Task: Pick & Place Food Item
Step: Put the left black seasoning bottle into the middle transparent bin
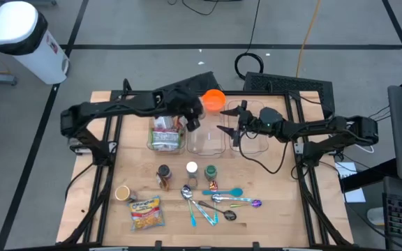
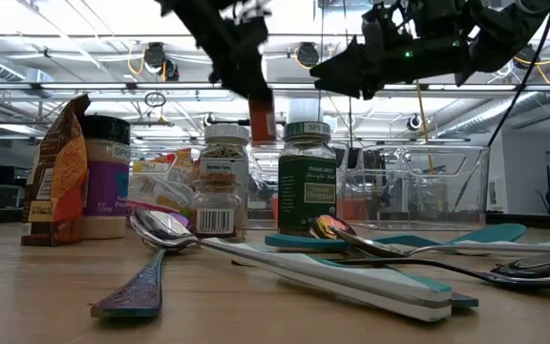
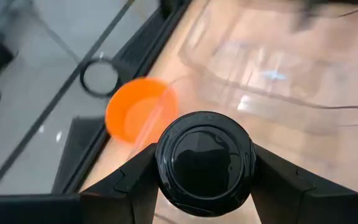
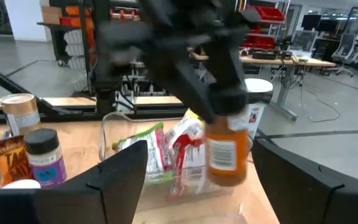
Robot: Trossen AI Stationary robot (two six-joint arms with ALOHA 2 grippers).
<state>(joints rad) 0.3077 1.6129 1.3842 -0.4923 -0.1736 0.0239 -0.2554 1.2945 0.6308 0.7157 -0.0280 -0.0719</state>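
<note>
My left gripper [image 1: 191, 120] is shut on a spice bottle [image 4: 229, 152] with amber contents, a white label and a black cap. The bottle hangs in the air by the edge between the clear bin of food packets [image 1: 166, 134] and an empty clear bin [image 1: 206, 139]. In the low view the bottle [image 2: 261, 119] is well above the table. Just to the right, my right gripper [image 1: 226, 130] stands open and level, pointing at the bottle with nothing between its fingers. My left gripper pinches the bottle's black cap [image 3: 205, 163] between its two fingers, one on each side. The fingers slant down from the table's left. The bottle hangs roughly upright below them, its labelled body [image 4: 227, 155] lifted clear of the bins and the table.
An orange bowl [image 1: 213, 100] sits behind the bins, and a third clear bin [image 1: 255, 129] lies under my right arm. Nearer the front edge stand four spice jars [image 1: 192, 171], a can [image 1: 123, 193], a snack bag [image 1: 146, 213] and several spoons [image 1: 218, 202].
</note>
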